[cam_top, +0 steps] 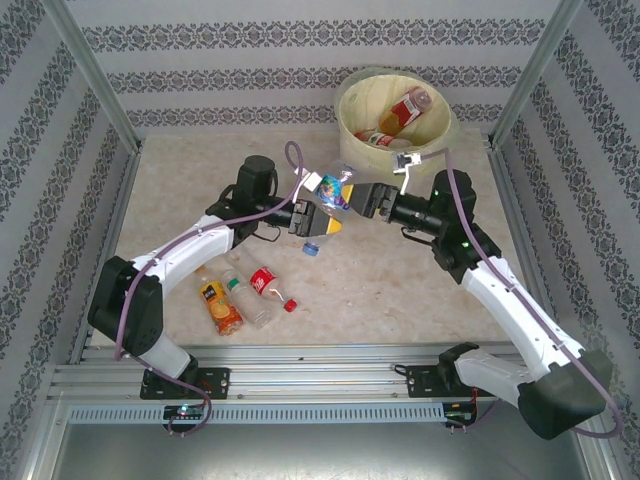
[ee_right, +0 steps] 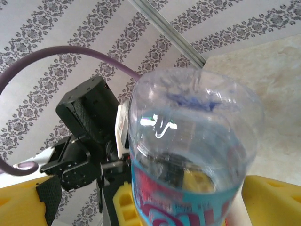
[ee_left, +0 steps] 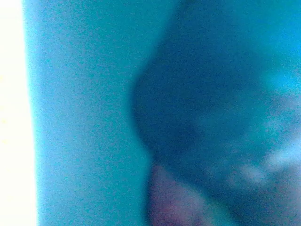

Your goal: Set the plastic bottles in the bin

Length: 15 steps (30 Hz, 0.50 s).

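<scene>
The surface (cam_top: 400, 285) lay bare between the arms and toward its right edge. Three plastic bottles (cam_top: 250, 300) lay near the left front edge, and the bin (cam_top: 446, 128) stood at the far edge holding others. Both arms reached inward above mid-surface. The left fingers (cam_top: 312, 218) were clamped on a blue-labelled bottle (cam_top: 332, 195). The right fingers (cam_top: 365, 200) stood wide apart, flanking its base.

— What sort of place is shown?
— A robotics lab test cell, dressed up as a home.
— By what is that indicated?
— A beige marble-patterned worktop (cam_top: 400, 285) is enclosed by silver aluminium frame posts (cam_top: 95, 80) and grey-and-white damask-striped wallpaper panels (cam_top: 300, 75). White-and-black robot arms (cam_top: 505, 295) are bolted to a slotted metal rail (cam_top: 320, 385).
</scene>
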Each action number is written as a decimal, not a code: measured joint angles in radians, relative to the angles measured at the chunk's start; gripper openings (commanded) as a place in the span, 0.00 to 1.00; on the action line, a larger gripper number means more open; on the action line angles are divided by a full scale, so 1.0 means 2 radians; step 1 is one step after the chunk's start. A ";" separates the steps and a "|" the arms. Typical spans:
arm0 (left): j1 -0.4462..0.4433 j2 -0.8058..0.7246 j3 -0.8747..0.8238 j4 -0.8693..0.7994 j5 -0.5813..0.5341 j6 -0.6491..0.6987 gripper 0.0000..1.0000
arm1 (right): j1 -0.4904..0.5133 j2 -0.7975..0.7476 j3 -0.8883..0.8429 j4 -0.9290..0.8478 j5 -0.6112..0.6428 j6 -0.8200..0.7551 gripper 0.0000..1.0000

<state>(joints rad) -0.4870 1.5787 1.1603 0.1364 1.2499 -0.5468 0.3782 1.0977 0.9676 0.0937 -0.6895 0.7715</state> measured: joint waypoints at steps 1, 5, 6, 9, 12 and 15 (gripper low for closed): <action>0.000 -0.001 -0.003 0.012 0.000 -0.008 0.53 | 0.001 0.006 0.005 0.000 0.000 -0.001 0.98; 0.001 -0.001 -0.014 0.054 0.001 -0.038 0.53 | 0.003 0.026 0.019 0.001 0.000 -0.005 0.98; 0.001 -0.001 -0.016 0.062 0.004 -0.043 0.53 | 0.004 0.030 0.021 0.001 0.000 -0.006 0.98; -0.003 -0.001 -0.018 0.077 0.016 -0.053 0.53 | 0.014 0.045 0.030 0.003 0.000 -0.006 0.98; -0.008 -0.001 -0.019 0.084 0.021 -0.058 0.53 | 0.018 0.055 0.038 0.005 0.001 -0.009 0.92; -0.010 -0.004 -0.019 0.089 0.025 -0.059 0.53 | 0.019 0.058 0.042 0.005 0.002 -0.009 0.82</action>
<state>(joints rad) -0.5064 1.5715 1.1225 0.3134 1.3003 -0.6640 0.4152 1.2144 1.0519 0.1040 -0.6853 0.7536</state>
